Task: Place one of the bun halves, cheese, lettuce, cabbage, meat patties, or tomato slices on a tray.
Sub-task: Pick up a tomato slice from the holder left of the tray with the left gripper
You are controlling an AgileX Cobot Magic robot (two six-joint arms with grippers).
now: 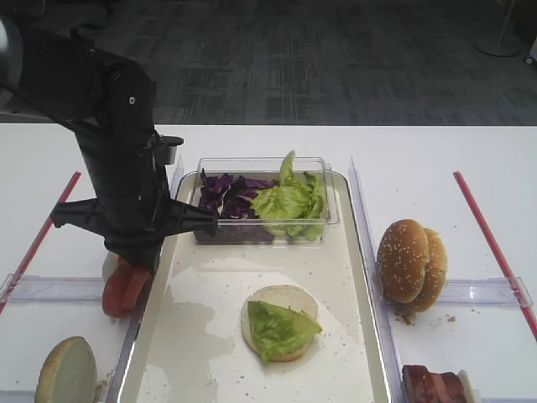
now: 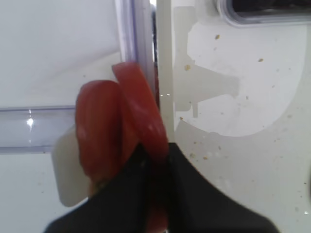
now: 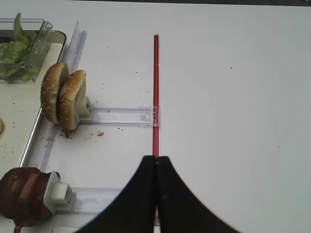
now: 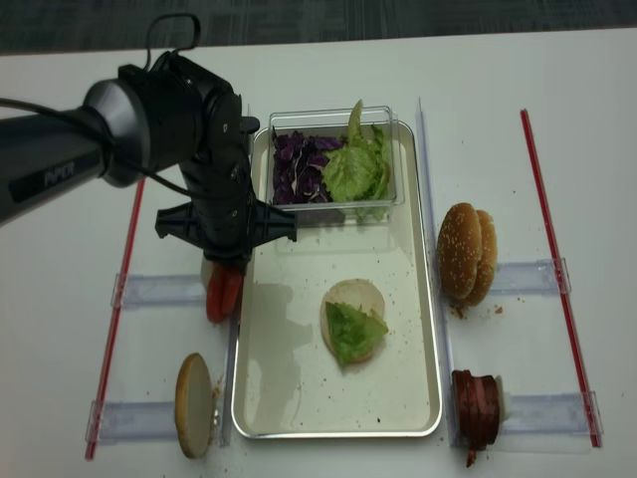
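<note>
Two red tomato slices (image 2: 104,126) stand on edge in a white holder just left of the tray (image 1: 210,336). My left gripper (image 2: 154,148) comes down from above and is shut on the slice nearer the tray rim. From the high view the arm hides the fingers and only the slices (image 1: 124,287) show below it. On the tray lies a bun half (image 1: 285,300) with a lettuce leaf (image 1: 281,329) on top. My right gripper (image 3: 156,160) is shut and holds nothing, over a red strip (image 3: 155,87) on the white table.
A clear tub (image 1: 331,189) at the tray's far end holds purple cabbage (image 1: 225,195) and lettuce (image 1: 289,201). Seeded bun halves (image 1: 411,262) and meat patties (image 1: 432,388) stand in holders right of the tray. Another bun half (image 1: 65,369) stands at front left.
</note>
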